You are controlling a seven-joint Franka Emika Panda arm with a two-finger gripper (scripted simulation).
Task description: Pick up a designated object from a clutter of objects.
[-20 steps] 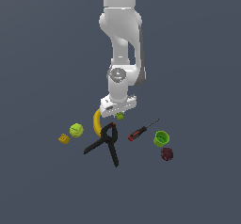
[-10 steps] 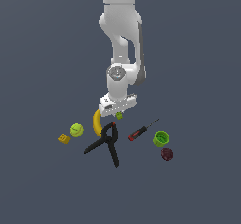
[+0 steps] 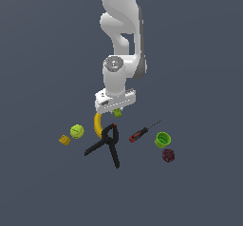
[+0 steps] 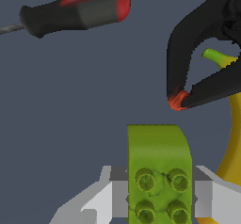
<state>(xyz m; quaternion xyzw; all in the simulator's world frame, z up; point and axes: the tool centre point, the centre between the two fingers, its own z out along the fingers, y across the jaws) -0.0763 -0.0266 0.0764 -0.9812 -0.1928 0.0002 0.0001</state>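
The designated object, a small lime-green studded brick (image 4: 159, 171), sits between my gripper's grey fingers (image 4: 207, 197), which press on both of its sides. In the exterior view the brick (image 3: 117, 112) shows just under the white hand, lifted a little above the floor, and my gripper (image 3: 116, 111) is shut on it. The rest of the clutter of objects lies below: a yellow banana (image 3: 98, 125) and a black spring clamp (image 3: 107, 143) directly beneath the hand.
A red-handled screwdriver (image 3: 140, 133), a green cup (image 3: 163, 139) and a dark red ball (image 3: 168, 155) lie toward the exterior view's right. A lime-green ball (image 3: 77, 131) and a yellow block (image 3: 64, 140) lie toward its left. The clamp's red tips (image 4: 177, 100) are close to the brick.
The hand has risen slightly with the green brick held in it. The other objects have not moved.
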